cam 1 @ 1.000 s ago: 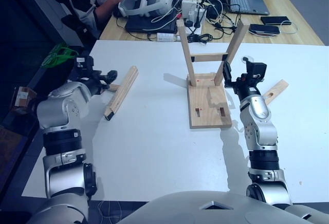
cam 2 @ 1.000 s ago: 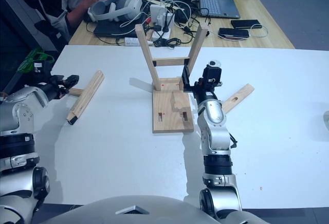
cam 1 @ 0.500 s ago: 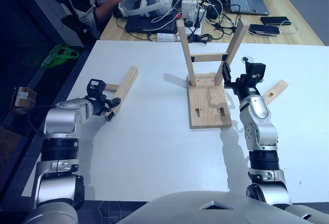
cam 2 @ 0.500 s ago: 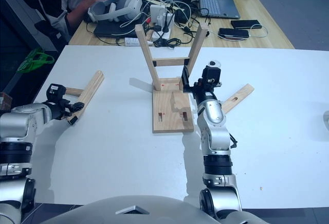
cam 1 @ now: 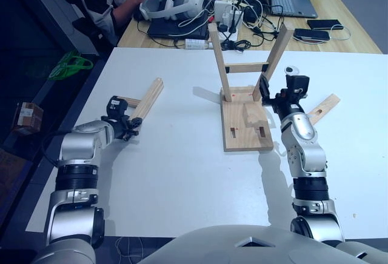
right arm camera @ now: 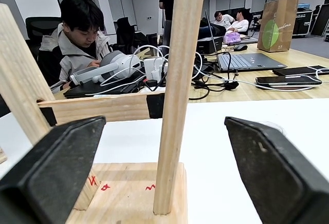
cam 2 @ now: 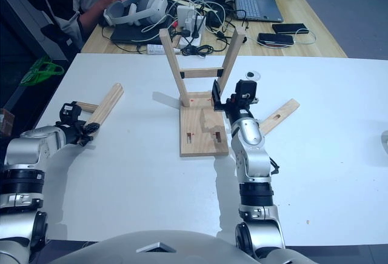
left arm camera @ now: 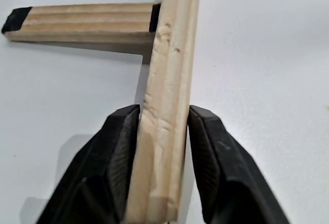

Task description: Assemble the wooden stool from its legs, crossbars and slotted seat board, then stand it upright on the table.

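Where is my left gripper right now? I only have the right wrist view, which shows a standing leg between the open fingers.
Observer: The left gripper is shut on a loose leg that lies flat on the left part of the table.
Operator: Is that leg bare, or is something attached to it?
Observer: A short crossbar is joined to it and sticks out sideways.
Operator: Are any other parts lying around?
Observer: A second loose leg lies flat on the table, to the right of the seat board.
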Available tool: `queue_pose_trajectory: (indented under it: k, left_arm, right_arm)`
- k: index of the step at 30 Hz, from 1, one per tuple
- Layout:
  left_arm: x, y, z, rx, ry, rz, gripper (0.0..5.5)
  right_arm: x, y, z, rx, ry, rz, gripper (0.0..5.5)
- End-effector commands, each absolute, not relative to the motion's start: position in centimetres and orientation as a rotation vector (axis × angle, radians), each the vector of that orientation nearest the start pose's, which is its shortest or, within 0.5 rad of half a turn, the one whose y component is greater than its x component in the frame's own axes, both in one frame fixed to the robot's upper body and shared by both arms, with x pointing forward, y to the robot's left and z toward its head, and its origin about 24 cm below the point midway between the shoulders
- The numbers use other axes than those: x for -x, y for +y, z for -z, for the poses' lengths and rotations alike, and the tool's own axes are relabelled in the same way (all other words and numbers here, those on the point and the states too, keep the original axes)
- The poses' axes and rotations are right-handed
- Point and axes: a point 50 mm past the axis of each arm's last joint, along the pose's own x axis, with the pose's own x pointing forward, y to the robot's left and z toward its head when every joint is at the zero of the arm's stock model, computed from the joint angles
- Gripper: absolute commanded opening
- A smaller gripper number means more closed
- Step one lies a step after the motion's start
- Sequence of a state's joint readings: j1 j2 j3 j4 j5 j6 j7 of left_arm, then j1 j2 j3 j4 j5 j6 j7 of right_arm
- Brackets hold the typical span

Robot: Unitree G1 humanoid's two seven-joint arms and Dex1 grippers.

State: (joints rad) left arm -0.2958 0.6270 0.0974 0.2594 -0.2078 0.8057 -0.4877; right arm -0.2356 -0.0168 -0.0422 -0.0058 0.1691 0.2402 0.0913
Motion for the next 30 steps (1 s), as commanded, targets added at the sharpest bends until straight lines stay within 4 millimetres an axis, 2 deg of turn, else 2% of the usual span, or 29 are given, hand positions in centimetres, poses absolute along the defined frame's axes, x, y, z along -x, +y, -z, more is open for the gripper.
queue_pose_trajectory:
  k: [1, 6, 8, 11, 13, 15, 17, 20, 22, 26, 30]
  left_arm:
    - [-28.1, 28.9, -5.4, -0.137, 0.725, 0.179, 1.15]
    - [-28.4, 28.9, -5.5, -0.152, 0.711, 0.189, 1.06]
    - [-29.0, 29.3, -6.2, -0.216, 0.668, 0.153, 1.05]
    - [-30.4, 30.1, -9.1, -0.464, 0.554, 0.088, 1.05]
    - [-31.4, 30.2, -11.5, -0.658, 0.466, 0.063, 1.05]
    - [-32.5, 30.1, -14.5, -0.899, 0.335, 0.019, 1.04]
    - [-33.4, 29.7, -18.3, -1.197, 0.124, -0.073, 1.04]
    - [-33.9, 27.1, -23.5, -1.532, -0.289, -0.208, 1.04]
    - [-33.5, 25.0, -25.5, -1.656, -0.545, -0.283, 1.04]
    - [-32.0, 20.9, -26.6, -1.671, -0.895, -0.331, 1.04]
    - [-31.6, 17.8, -24.9, -1.58, -0.967, -0.226, 1.04]
  right_arm:
    - [-30.0, -13.5, -8.5, -0.141, 0.025, -0.138, 4.35]
    - [-30.6, -13.3, -8.7, -0.139, 0.066, -0.134, 4.35]
    - [-31.0, -13.1, -9.1, -0.175, 0.088, -0.145, 4.35]
    - [-31.6, -12.9, -10.4, -0.319, 0.13, -0.19, 4.35]
    - [-31.8, -12.6, -12.1, -0.469, 0.123, -0.31, 4.35]
    - [-32.0, -12.6, -14.1, -0.585, 0.102, -0.424, 4.35]
    - [-31.8, -12.6, -15.8, -0.694, 0.09, -0.533, 4.35]
    - [-31.2, -12.3, -18.0, -0.874, 0.075, -0.683, 4.35]
    - [-30.7, -11.9, -19.3, -1.004, 0.05, -0.773, 4.35]
    - [-29.9, -11.1, -21.7, -1.238, -0.018, -0.865, 4.35]
    - [-29.3, -10.2, -23.4, -1.264, -0.075, -0.933, 4.35]
